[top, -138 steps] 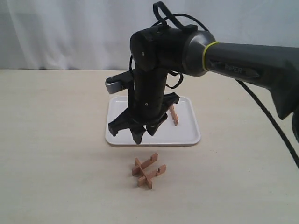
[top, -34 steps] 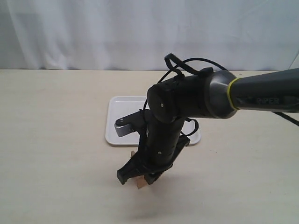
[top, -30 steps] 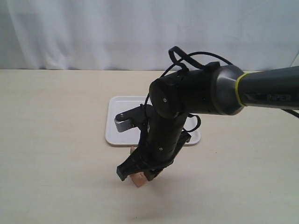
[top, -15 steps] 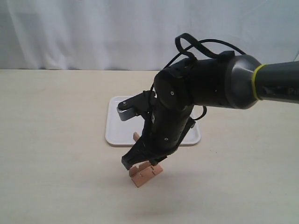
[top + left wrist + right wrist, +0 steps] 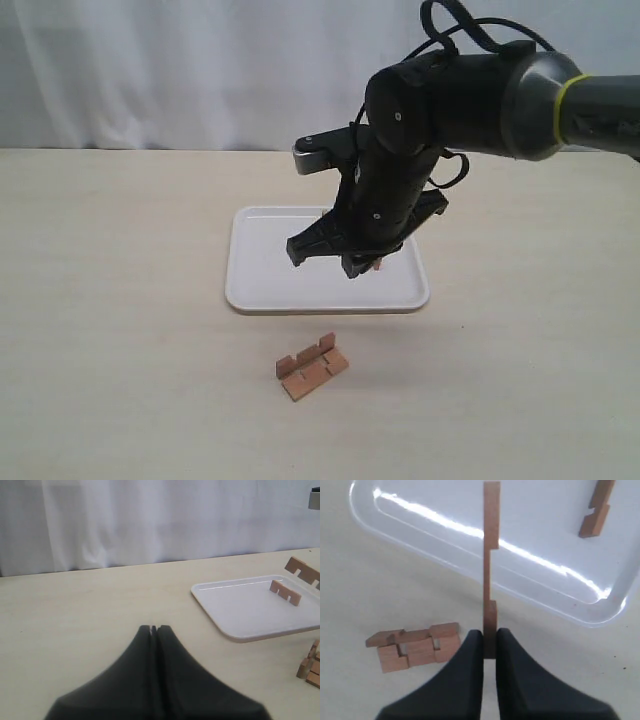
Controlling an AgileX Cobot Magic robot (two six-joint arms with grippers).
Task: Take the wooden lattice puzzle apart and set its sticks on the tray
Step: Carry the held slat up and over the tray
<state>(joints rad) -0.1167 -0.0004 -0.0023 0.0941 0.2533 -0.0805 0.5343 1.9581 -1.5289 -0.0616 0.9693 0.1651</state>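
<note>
My right gripper (image 5: 490,641) is shut on one end of a notched reddish-brown stick (image 5: 491,555), which is over the white tray (image 5: 445,540). In the exterior view this gripper (image 5: 350,265) hangs above the tray (image 5: 260,285), and the arm hides the held stick. Another stick (image 5: 596,510) lies on the tray. What is left of the lattice puzzle (image 5: 312,367) lies on the table in front of the tray, one stick flat and one on its edge, also seen in the right wrist view (image 5: 415,645). The left gripper (image 5: 154,628) is shut and empty, far from the tray (image 5: 250,615).
A white curtain (image 5: 150,70) hangs behind the beige table (image 5: 110,300). The right arm (image 5: 480,90) reaches in from the right, above the tray. The left wrist view shows the tray's stick (image 5: 285,592) and the held stick (image 5: 302,571) above it.
The right gripper came down on the lattice, shut on one stick, then lifted it up and back over the tray. One of the remaining sticks fell flat on the table.
</note>
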